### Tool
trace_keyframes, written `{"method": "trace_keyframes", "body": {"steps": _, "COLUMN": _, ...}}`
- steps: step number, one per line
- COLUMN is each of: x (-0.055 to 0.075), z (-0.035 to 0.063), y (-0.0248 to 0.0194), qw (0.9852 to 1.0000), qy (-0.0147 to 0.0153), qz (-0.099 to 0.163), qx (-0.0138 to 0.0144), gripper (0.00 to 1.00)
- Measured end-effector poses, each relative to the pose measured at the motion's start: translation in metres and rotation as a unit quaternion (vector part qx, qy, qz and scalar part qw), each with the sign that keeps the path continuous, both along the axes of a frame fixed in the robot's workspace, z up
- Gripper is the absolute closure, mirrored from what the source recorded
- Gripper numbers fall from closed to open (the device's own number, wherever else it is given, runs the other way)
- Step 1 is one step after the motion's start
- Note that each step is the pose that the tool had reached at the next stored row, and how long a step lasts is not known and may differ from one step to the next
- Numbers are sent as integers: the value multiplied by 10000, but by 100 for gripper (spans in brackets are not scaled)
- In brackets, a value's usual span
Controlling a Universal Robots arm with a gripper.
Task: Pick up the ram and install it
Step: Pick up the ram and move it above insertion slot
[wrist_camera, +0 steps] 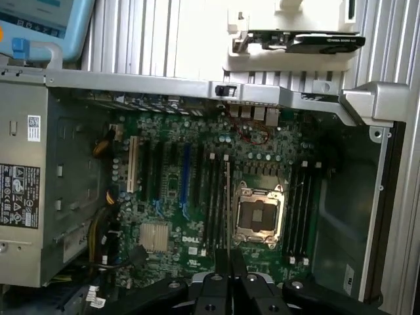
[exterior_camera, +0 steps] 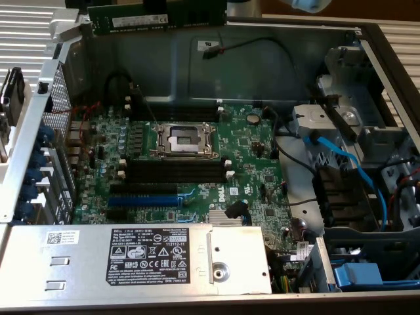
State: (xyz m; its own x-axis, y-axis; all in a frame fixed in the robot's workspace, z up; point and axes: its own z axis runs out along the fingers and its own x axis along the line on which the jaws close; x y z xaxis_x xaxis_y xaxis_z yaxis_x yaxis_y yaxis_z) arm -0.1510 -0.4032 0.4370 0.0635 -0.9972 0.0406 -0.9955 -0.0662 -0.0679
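The ram [exterior_camera: 134, 18], a long dark-green stick with a pale label strip, hangs level above the open computer case's far wall at the top of the exterior view. My gripper [exterior_camera: 197, 12] is shut on its end nearer the exterior view's right. In the wrist view the ram [wrist_camera: 228, 197] shows edge-on as a thin line running out from between my dark fingers [wrist_camera: 222, 262], above the green motherboard [wrist_camera: 197, 197]. Two banks of long black slots with white end clips [exterior_camera: 177, 172] [exterior_camera: 174, 113] lie either side of the processor socket [exterior_camera: 186, 140].
A silver power supply box [exterior_camera: 131, 259] with a label covers the case's near side. Blue cables [exterior_camera: 354, 170] and drive brackets crowd the exterior view's right. A blue slot [exterior_camera: 144, 200] and a small heatsink [exterior_camera: 226, 220] sit on the board. A graphics card [wrist_camera: 302, 41] rests outside the case.
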Motion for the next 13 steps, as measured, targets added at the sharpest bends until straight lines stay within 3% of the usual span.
{"method": "trace_keyframes", "body": {"steps": 3, "x": 15, "z": -20, "y": 3, "qw": 9998, "qy": -1, "qz": -197, "qx": 39, "gripper": 88}}
{"method": "trace_keyframes", "body": {"steps": 9, "x": 100, "z": -97, "y": 63, "qw": 9996, "qy": 40, "qz": -283, "qx": 54, "gripper": 88}}
{"method": "trace_keyframes", "body": {"steps": 13, "x": 133, "z": -96, "y": 148, "qw": 9995, "qy": 75, "qz": -292, "qx": 53, "gripper": 88}}
